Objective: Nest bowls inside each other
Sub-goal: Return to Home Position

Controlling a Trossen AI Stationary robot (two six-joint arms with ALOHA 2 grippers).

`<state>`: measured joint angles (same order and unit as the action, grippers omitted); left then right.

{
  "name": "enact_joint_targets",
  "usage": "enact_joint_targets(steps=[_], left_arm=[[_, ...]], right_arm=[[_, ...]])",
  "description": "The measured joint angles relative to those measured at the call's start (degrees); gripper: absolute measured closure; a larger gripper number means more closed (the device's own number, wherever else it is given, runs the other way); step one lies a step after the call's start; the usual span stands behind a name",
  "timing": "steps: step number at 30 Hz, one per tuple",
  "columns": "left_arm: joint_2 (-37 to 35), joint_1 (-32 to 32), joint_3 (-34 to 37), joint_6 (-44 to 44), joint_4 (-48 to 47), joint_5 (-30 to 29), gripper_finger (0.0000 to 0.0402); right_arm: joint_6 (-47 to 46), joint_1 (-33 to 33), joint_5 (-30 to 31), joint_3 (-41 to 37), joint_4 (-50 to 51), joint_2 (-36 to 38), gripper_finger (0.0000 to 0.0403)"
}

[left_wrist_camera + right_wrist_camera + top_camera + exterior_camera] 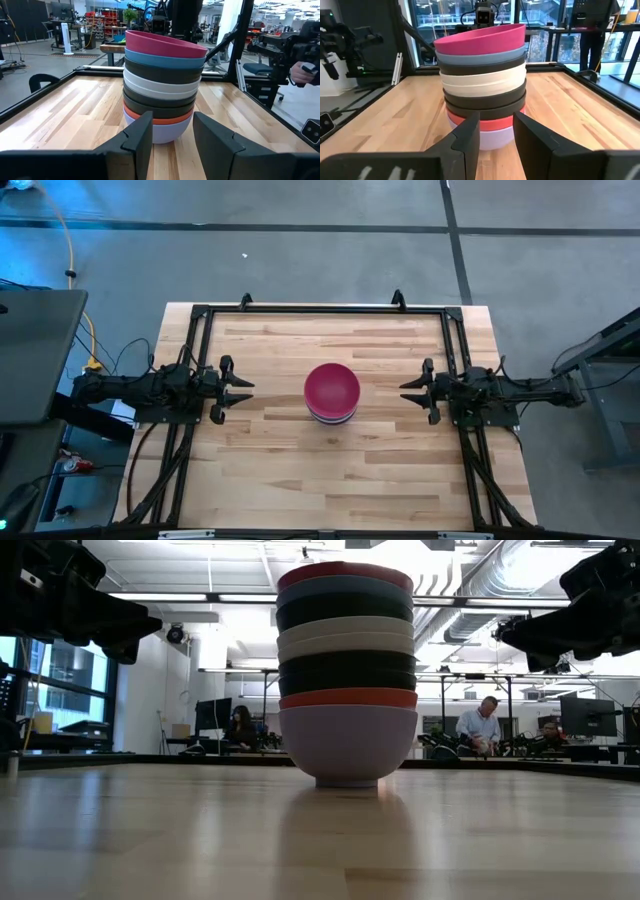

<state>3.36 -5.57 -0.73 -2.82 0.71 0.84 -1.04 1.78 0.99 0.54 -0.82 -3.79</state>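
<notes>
Since the bowls [332, 392] stand nested in one stack at the middle of the surface [300, 470], the left pincer [250, 392] and right pincer [403, 393], both spread and empty, should draw straight outward without brushing it.

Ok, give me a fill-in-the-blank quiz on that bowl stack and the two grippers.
1. In the stack, the bowl directly under the magenta bowl is ____.
2. The lavender bowl sits at the very ____ of the stack.
3. The white bowls have a ____ bowl directly above and below them.
4. The left gripper and right gripper flank the stack without touching it, fingers ____.

Missing words: blue; bottom; black; open.
</notes>
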Motion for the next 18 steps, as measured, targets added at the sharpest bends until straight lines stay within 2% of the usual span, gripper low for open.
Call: enact_joint_targets(steps=[10,14,18], left_arm=[[0.0,0.0,0.0,0.0,0.0,0.0,0.0271],[0.0,0.0,0.0,0.0,0.0,0.0,0.0271],[0.0,0.0,0.0,0.0,0.0,0.0,0.0271]], right_arm=[[4.4,0.0,-1.2,0.0,0.3,0.0,0.0292],[3.5,0.3,-3.3,0.0,0.2,0.0,0.0292],[2.4,0.3,-2.7,0.0,0.2,0.0,0.0292]])
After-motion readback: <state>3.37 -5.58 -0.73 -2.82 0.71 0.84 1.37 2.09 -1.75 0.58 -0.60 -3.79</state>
